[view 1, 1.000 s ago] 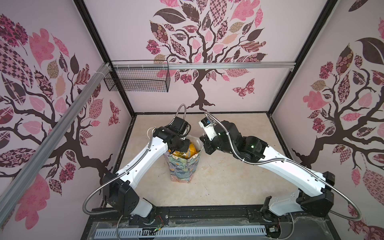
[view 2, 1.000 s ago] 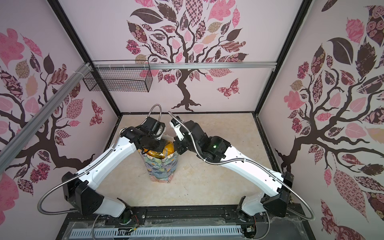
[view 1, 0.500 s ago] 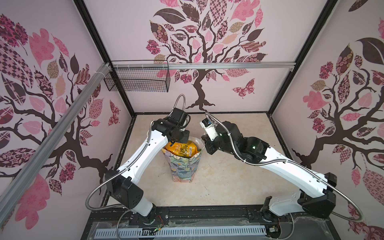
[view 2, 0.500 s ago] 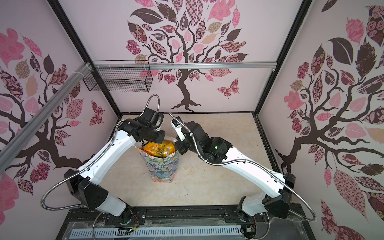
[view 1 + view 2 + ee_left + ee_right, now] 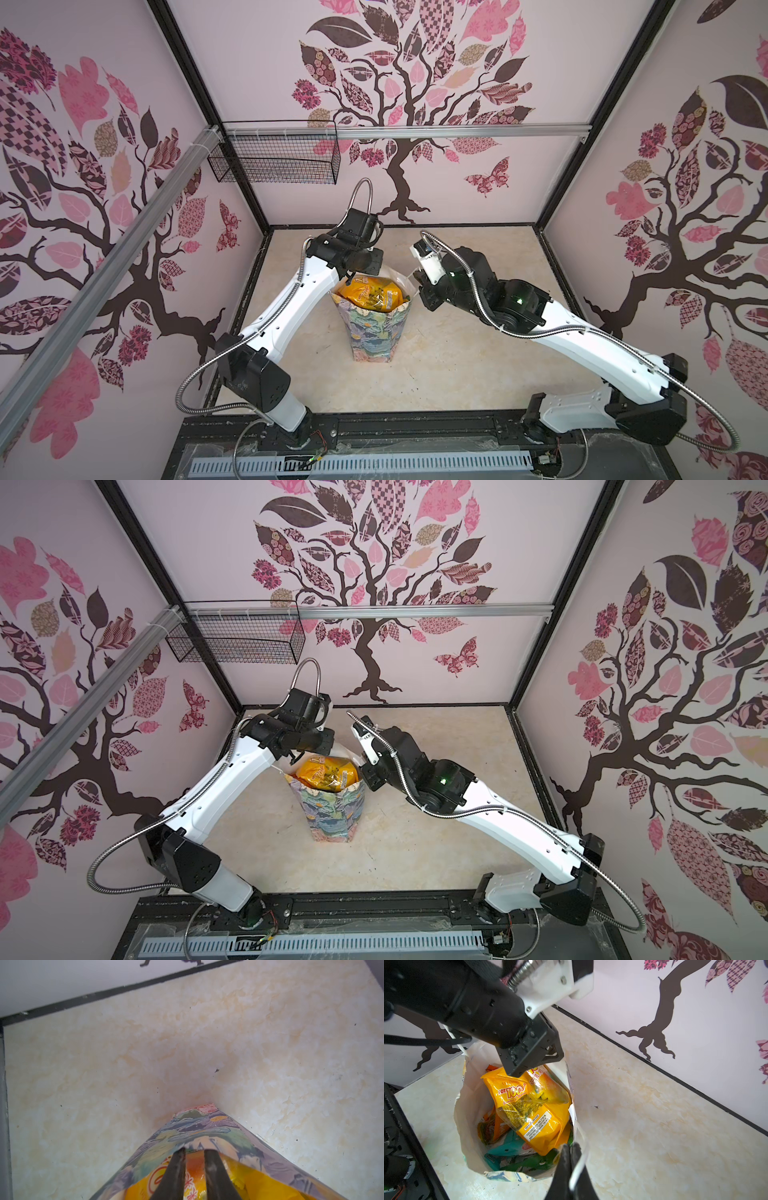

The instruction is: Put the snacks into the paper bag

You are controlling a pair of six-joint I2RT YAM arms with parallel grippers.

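Cream, marble-patterned table is bare apart from the paper bag, which stands upright near the middle, a little closer to the left edge than the right. All the snacks that can be seen are inside it: a large yellow packet lies on top and reaches almost to the rim, with orange, teal and dark green ones beneath.

The packets look light, glossy and slippery, likely to slide on each other, so a crimped end seam seems the safest place to pinch. The bag is thin paper that would buckle or tip under a push; its cords are the sensible hold.

The right hand is clamped on a white cord handle at the bag's rim. The left hand hangs over the mouth, tips slightly apart, nothing visibly between them.

A wire basket hangs high on the back wall, well clear. The left arm crowds the opening.
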